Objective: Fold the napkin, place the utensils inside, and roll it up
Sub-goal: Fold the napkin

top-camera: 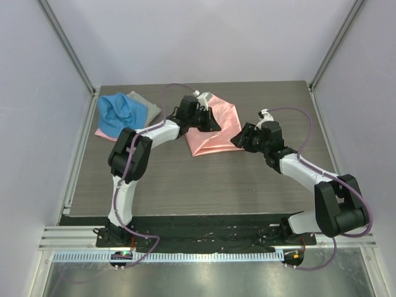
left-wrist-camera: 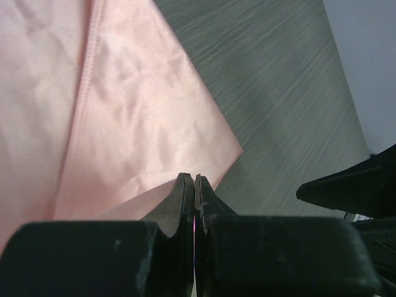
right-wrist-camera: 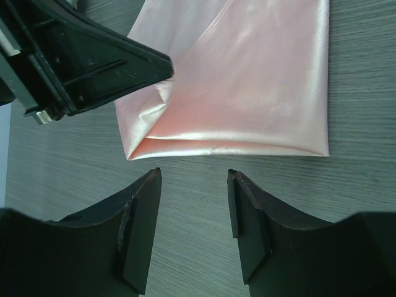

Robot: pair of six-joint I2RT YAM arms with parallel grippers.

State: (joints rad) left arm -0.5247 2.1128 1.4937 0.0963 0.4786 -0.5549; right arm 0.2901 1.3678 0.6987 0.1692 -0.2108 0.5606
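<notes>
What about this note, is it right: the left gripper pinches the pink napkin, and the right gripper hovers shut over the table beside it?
Not quite. The right gripper is open, not shut: the right wrist view shows its fingers apart and empty over the table. The rest stands: the left gripper pinches the pink napkin.

Top view: left gripper (top-camera: 209, 122) and its wrist cover the far-left part of the napkin (top-camera: 216, 139). Left wrist view: napkin runs off the top and left edges, and its near edge vanishes behind the closed jaws. Far-left corner of the tabletop (top-camera: 204, 185): grey cloth (top-camera: 146, 106) mostly buried under blue cloth (top-camera: 120, 114).
</notes>
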